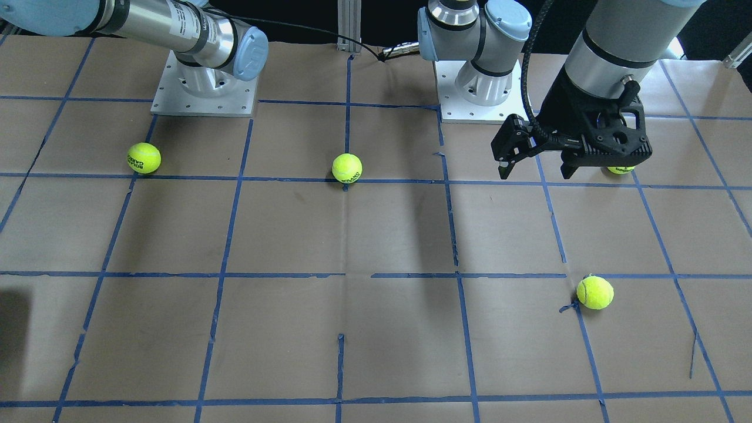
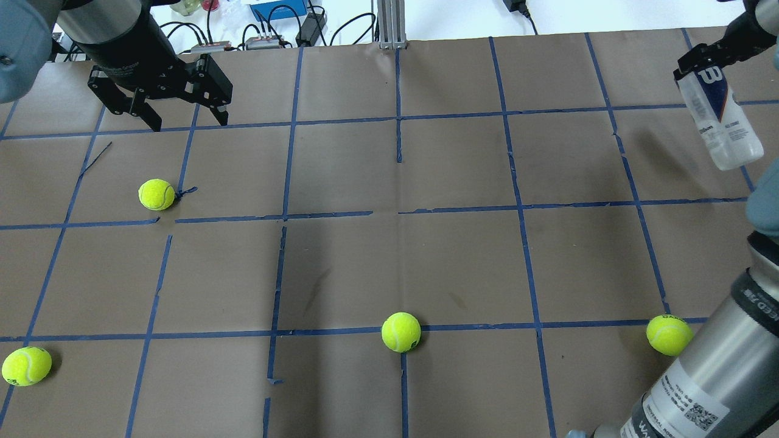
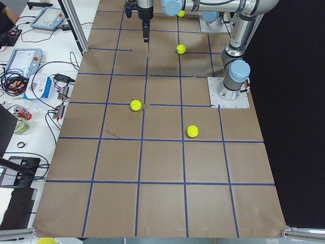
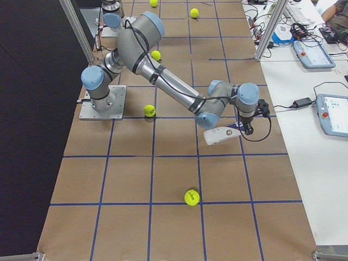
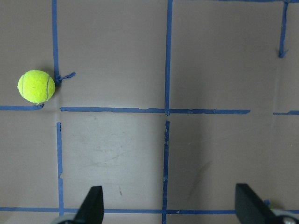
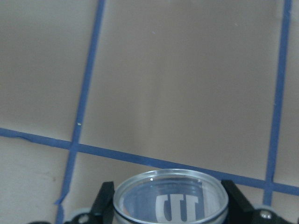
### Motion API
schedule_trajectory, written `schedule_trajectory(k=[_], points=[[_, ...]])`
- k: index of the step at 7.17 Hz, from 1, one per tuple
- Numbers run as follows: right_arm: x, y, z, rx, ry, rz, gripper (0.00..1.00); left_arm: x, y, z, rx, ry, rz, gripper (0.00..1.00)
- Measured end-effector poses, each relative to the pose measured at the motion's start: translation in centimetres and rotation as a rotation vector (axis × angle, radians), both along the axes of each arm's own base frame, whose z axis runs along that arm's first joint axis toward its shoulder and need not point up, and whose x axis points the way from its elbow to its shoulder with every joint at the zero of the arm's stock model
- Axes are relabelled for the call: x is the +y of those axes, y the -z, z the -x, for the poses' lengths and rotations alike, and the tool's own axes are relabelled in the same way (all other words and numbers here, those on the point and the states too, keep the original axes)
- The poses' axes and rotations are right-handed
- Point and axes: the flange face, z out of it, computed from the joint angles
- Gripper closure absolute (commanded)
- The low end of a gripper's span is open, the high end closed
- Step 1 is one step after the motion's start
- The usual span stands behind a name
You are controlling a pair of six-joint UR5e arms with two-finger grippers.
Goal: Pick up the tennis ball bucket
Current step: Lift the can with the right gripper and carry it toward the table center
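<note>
The tennis ball bucket [image 2: 721,121] is a clear tube with a white label and a dark blue and red logo. My right gripper [image 2: 706,58] is shut on its top end and holds it tilted above the table at the far right, with its shadow on the paper below. The bucket shows in the right side view [image 4: 220,135], and its round rim [image 6: 170,196] sits between the fingers [image 6: 105,203] in the right wrist view. My left gripper [image 2: 187,121] is open and empty, hanging above the far left of the table [image 1: 536,173], [image 5: 170,207].
Several loose tennis balls lie on the brown paper with its blue tape grid: one near my left gripper [image 2: 156,194], one at the near middle [image 2: 401,332], one at the near right [image 2: 669,334], one at the near left [image 2: 26,366]. Cables and devices line the far edge.
</note>
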Motion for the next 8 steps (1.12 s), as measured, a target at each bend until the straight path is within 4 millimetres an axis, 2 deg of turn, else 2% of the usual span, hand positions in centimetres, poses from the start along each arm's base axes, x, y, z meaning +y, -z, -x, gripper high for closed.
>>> schedule_trajectory(k=[1, 2, 3, 5, 7, 8], points=[[-0.7, -2.1, -6.5, 0.019, -0.092, 0.011, 0.67, 0.0, 0.0, 0.0, 0.000, 0.000, 0.000, 0.00], [-1.1, -3.9, -14.0, 0.042, -0.212, 0.018, 0.68, 0.0, 0.0, 0.0, 0.000, 0.000, 0.000, 0.00], [-1.0, -4.5, -21.5, 0.059, -0.341, 0.023, 0.68, 0.0, 0.0, 0.0, 0.000, 0.000, 0.000, 0.00], [0.8, -3.8, -36.2, 0.102, -0.651, 0.042, 0.70, 0.0, 0.0, 0.0, 0.000, 0.000, 0.000, 0.00], [5.1, -1.8, -48.3, 0.205, -0.868, 0.040, 0.73, 0.0, 0.0, 0.0, 0.000, 0.000, 0.000, 0.00], [7.4, -0.7, -53.3, 0.252, -0.914, 0.041, 0.73, 0.0, 0.0, 0.0, 0.000, 0.000, 0.000, 0.00]])
